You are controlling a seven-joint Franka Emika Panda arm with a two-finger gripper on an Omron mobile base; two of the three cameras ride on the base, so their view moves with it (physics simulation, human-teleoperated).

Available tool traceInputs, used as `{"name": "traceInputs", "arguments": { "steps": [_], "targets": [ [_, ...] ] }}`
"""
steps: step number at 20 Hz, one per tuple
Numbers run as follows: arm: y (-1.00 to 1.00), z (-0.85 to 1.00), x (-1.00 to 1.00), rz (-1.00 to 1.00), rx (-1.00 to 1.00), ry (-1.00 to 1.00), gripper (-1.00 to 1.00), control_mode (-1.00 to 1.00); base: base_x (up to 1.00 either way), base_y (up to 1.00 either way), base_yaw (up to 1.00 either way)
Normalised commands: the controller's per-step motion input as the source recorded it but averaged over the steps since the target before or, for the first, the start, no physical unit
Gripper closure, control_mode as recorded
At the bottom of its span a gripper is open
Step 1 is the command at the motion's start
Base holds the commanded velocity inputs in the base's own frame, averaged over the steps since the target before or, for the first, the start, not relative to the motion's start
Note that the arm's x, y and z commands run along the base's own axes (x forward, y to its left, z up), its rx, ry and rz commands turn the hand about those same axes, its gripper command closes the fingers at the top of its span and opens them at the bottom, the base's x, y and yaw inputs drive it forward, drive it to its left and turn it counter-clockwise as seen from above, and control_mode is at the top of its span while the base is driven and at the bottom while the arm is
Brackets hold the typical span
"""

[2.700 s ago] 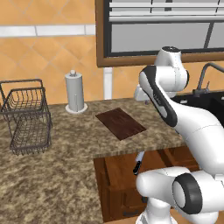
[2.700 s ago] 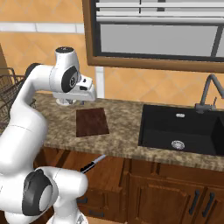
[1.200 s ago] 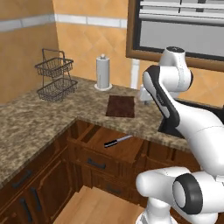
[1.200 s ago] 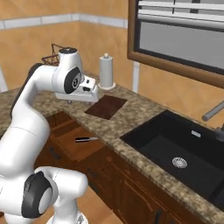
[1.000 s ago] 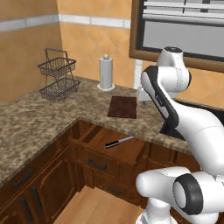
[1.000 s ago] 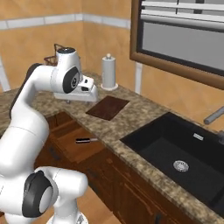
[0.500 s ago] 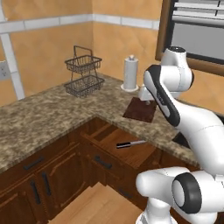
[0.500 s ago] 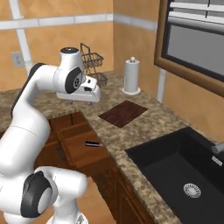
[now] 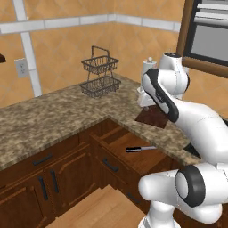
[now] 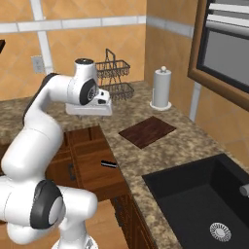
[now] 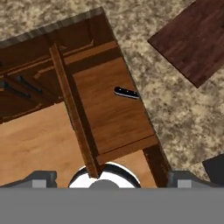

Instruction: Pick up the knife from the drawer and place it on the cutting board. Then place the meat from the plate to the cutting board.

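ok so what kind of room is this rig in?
A rendered home kitchen. Speckled granite counter over dark wood cabinets, a black sink set into it, a paper towel roll and a wire basket by the tiled wall, and an open drawer holding a knife.

The worktop [image 9: 53,120] was speckled brown and grey stone. The cutting board [image 10: 147,131] was dark reddish-brown wood. The drawer [image 11: 111,109] had dark-brown walls and a lighter warm-brown bottom; the knife [image 9: 140,148] in it showed a black handle and a silver-grey blade. The wire basket [image 9: 100,73] was black, the paper roll [image 10: 161,87] white, the wall tiles [image 9: 67,49] orange-tan, the sink [image 10: 204,204] black.
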Motion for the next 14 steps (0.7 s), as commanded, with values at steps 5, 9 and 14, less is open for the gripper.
{"name": "traceInputs", "arguments": {
  "steps": [5, 9, 14],
  "targets": [
    [0.51, -1.00, 0.67, 0.12, -0.01, 0.14, -1.00, -1.00, 0.00, 0.00, 0.00],
    [0.71, -1.00, 0.20, 0.05, -0.03, 0.07, -1.00, -1.00, 0.00, 0.00, 0.00],
    [0.35, -1.00, 0.21, 0.00, -0.02, 0.08, -1.00, -1.00, 0.00, 0.00, 0.00]
  ]
}}
